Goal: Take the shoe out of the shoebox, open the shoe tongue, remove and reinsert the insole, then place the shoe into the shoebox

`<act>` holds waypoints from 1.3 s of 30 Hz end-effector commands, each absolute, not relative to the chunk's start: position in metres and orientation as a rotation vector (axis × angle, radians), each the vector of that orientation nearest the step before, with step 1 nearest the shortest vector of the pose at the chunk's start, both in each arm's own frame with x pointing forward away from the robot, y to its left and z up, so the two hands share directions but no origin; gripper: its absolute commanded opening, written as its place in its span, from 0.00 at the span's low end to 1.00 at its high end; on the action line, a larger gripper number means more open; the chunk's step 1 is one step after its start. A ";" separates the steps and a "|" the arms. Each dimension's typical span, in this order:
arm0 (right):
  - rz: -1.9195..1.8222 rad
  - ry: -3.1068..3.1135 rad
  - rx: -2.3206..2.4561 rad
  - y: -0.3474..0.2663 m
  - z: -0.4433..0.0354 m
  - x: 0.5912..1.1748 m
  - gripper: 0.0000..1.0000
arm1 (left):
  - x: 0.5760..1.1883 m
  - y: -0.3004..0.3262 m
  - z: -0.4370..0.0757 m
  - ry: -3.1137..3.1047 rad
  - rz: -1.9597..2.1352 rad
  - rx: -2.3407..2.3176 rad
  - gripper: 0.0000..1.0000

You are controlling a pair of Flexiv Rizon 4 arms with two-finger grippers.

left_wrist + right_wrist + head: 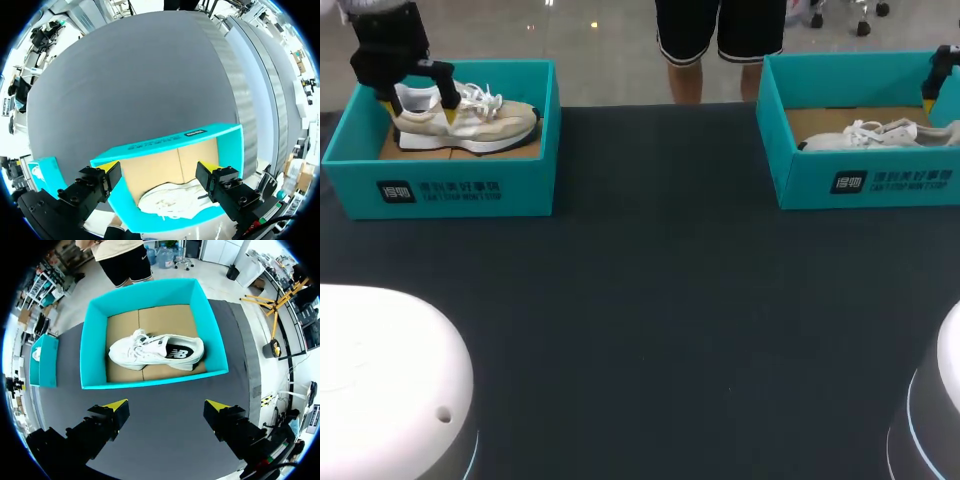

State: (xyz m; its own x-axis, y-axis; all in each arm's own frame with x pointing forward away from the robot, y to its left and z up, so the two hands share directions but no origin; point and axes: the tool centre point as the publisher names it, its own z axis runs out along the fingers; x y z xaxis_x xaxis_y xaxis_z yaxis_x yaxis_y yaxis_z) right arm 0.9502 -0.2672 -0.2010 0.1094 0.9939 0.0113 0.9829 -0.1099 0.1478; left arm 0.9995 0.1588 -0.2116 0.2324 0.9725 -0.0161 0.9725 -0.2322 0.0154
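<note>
A beige shoe (pixel 470 122) with white laces lies in the teal shoebox (pixel 440 188) at the back left. My left gripper (pixel 420 108) hangs open over the shoe's heel, one yellow tip on either side. In the left wrist view the shoe (pixel 172 202) lies under and between the open fingers (pixel 107 167) of the left gripper (pixel 157 169). A white shoe (pixel 880 134) lies in a second teal shoebox (pixel 865 180) at the back right. My right gripper (pixel 932 95) is above that box's right end. In the right wrist view the right gripper (pixel 167 406) is open, with the white shoe (pixel 155 350) ahead of it.
Both boxes have cardboard floors (pixel 165 320) and upright walls around the shoes. The dark tabletop (pixel 650 280) stretches between and in front of the boxes. The white bases of my arms (pixel 380 380) fill the near corners.
</note>
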 end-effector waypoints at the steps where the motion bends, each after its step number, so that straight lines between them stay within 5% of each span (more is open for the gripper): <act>1: 0.243 2.043 2.188 -0.258 -0.193 0.925 1.00 | 1.026 0.167 -0.224 1.956 -0.038 2.483 1.00; 22: 0.287 2.171 2.030 -0.239 -0.185 0.902 1.00 | 1.082 0.207 -0.244 2.034 -0.055 2.449 1.00; 39: 0.318 2.597 1.359 -0.187 -0.199 0.851 1.00 | 1.131 0.230 -0.263 2.109 0.027 2.428 1.00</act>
